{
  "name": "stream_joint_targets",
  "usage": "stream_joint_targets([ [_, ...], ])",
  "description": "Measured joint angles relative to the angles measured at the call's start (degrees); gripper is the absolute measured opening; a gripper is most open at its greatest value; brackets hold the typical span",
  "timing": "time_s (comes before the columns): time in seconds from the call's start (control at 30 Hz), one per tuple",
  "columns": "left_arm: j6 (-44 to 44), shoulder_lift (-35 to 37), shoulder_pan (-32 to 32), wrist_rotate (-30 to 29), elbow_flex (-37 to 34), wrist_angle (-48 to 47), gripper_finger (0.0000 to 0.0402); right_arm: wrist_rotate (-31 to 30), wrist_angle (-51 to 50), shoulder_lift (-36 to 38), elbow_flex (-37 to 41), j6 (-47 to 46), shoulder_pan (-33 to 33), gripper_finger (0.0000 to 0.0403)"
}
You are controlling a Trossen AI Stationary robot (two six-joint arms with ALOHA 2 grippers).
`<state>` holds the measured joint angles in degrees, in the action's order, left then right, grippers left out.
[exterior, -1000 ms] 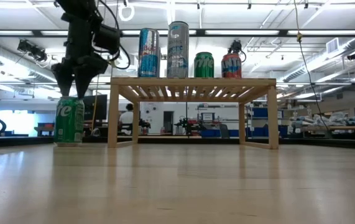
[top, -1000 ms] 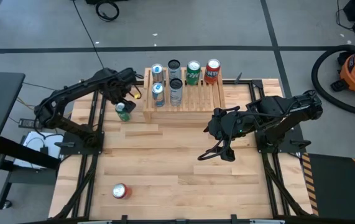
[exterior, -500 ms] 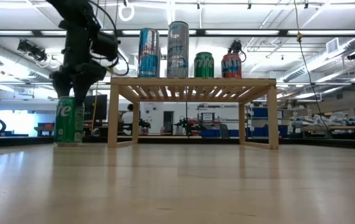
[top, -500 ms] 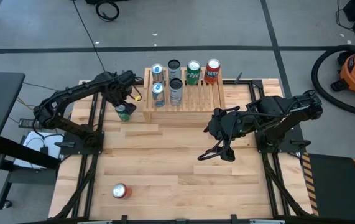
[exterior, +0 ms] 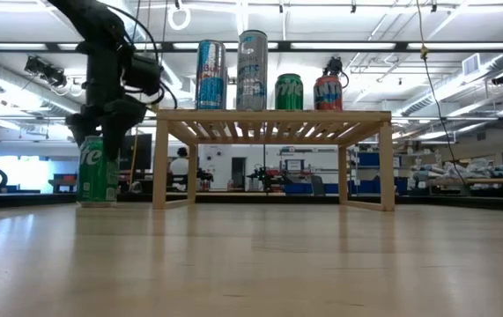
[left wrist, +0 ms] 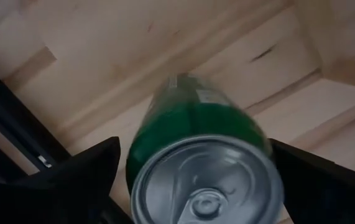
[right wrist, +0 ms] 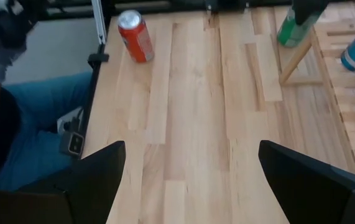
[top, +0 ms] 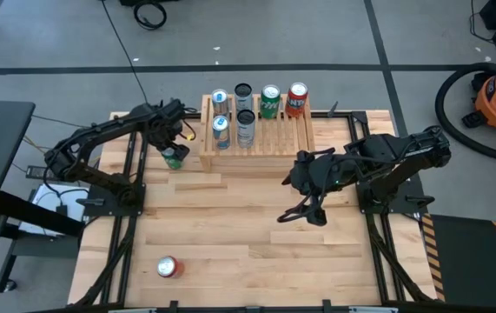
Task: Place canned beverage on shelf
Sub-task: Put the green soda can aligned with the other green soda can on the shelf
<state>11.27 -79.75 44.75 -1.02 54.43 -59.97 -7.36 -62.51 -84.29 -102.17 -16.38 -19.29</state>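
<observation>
A green can (exterior: 99, 172) stands upright on its base on the table, just left of the light-wood shelf (top: 269, 139). It also shows in the left wrist view (left wrist: 196, 124). My left gripper (exterior: 101, 132) is open and points down over the can's top, one finger on each side of the rim. I cannot tell whether a finger touches the can. Several cans stand on the shelf's slatted top (exterior: 273, 116). My right gripper (top: 304, 213) is open and empty over the table's right middle.
A red can (top: 168, 267) stands upright near the table's front left; it also shows in the right wrist view (right wrist: 135, 36). A person's arm and leg (right wrist: 9, 112) are beside the table's edge. Bare wood lies between the shelf and the near edge.
My left gripper has come down from just above the green can until its fingers stand around the can's top. The can has stayed upright in place.
</observation>
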Motion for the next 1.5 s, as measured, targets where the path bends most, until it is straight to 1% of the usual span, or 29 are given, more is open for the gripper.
stream_joint_targets([
  [0.1, -0.47, 0.00, 0.85, 1.08, -1.00, 0.07, 0.0394, 0.00, 2.15, 0.00, 0.00, 0.00, 0.00, 0.0378],
  [0.27, -0.84, 0.00, 1.08, 2.39, -0.68, 0.94, 0.0393, -0.02, 7.04, 0.00, 0.00, 0.00, 0.00, 0.0378],
  [0.4, -1.58, 0.00, 1.05, 2.43, -0.41, 1.85, 0.0388, 0.00, 11.85, 0.02, -0.01, 0.00, 0.00, 0.0378],
  [0.47, -2.64, 0.00, 1.29, 1.14, -0.41, 1.77, 0.0382, -0.01, 14.29, 0.02, -0.01, 0.00, 0.00, 0.0378],
  [0.57, -1.97, 0.00, 2.13, 0.98, -0.41, 1.31, 0.0361, 0.00, 18.32, 0.01, 0.00, 0.00, 0.00, 0.0378],
  [0.73, -1.88, 0.00, 2.74, 1.46, -0.35, 0.94, 0.0303, -0.01, 24.53, 0.01, -0.01, 0.00, 0.00, 0.0378],
  [0.77, -1.90, 0.00, 2.72, 1.63, -0.35, 0.80, 0.0299, 0.00, 25.56, 0.02, 0.00, 0.00, 0.00, 0.0378],
  [1.0, -3.39, 0.00, 2.65, 2.16, -0.35, -0.69, 0.0299, -0.02, 32.11, 0.02, -0.02, -0.02, 0.00, 0.0378],
  [1.13, -3.43, 0.00, 2.65, 2.49, -0.37, -2.42, 0.0314, -0.02, 34.71, 0.02, -0.01, -0.01, 0.00, 0.0378],
  [1.5, -4.42, 0.00, 2.65, 2.47, -0.43, -2.87, 0.0318, -0.02, 36.36, 0.02, -0.02, -0.02, 0.00, 0.0378],
])
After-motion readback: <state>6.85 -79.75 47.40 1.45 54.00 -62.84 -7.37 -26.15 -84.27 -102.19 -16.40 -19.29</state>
